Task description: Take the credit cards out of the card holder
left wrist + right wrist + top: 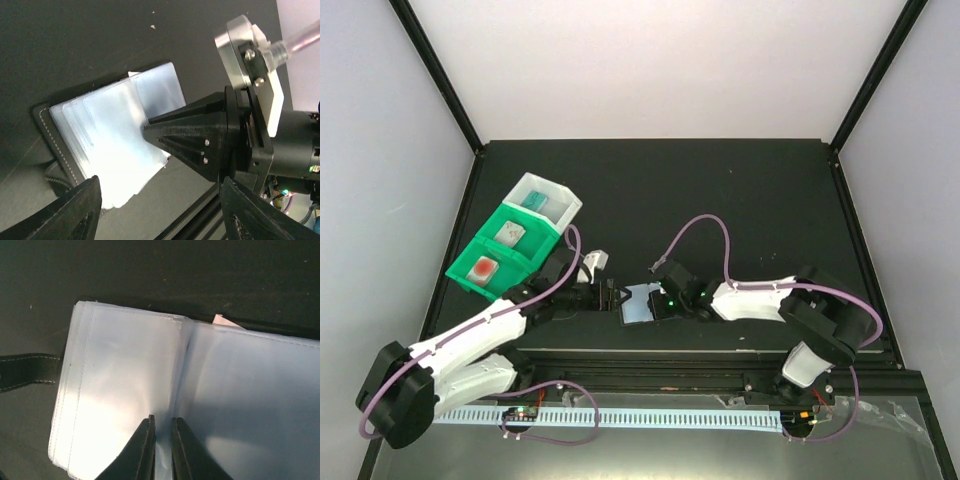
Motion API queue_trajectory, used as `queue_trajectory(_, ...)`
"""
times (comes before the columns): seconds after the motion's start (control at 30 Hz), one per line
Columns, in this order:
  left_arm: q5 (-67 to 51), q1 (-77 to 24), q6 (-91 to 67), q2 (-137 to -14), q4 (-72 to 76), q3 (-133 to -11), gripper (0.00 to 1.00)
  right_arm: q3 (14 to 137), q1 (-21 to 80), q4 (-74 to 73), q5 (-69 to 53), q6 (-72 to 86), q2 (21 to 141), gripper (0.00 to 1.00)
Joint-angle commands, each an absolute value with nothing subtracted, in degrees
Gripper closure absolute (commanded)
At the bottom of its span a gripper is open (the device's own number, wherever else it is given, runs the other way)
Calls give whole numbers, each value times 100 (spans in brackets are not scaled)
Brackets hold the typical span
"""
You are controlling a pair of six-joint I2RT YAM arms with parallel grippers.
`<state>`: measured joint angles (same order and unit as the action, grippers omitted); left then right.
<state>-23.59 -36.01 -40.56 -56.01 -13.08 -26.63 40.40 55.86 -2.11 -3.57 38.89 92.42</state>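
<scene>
The card holder (640, 303) lies open on the black table, its pale clear pockets facing up. My right gripper (665, 300) is shut on the fold of the clear pockets (162, 422); its fingertips also show in the left wrist view (150, 131). My left gripper (610, 297) is open and empty just left of the holder, its fingers (75, 210) wide apart over the holder's near edge (115, 135). A pale corner (220, 319) peeks from behind the pockets. A teal card (535, 200), a pale card (508, 233) and a red-marked card (483, 268) lie in the bins.
Joined white (548, 190) and green (460, 270) bins stand at the left, behind my left arm. The table's metal front rail (670, 360) runs just near of the holder. A purple cable (705, 225) arches over my right arm.
</scene>
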Motion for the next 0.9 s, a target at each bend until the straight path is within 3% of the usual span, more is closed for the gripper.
queue_trajectory(0.0,-2566,-3551,-4032,-5962,-736,-2775,31,3783,5608,154,-285,4019,9202,90)
queue_trajectory(0.87,-2524,-3349,-3948,-7859,588,-2729,31,3494,5601,630,-408,4332,9199,94)
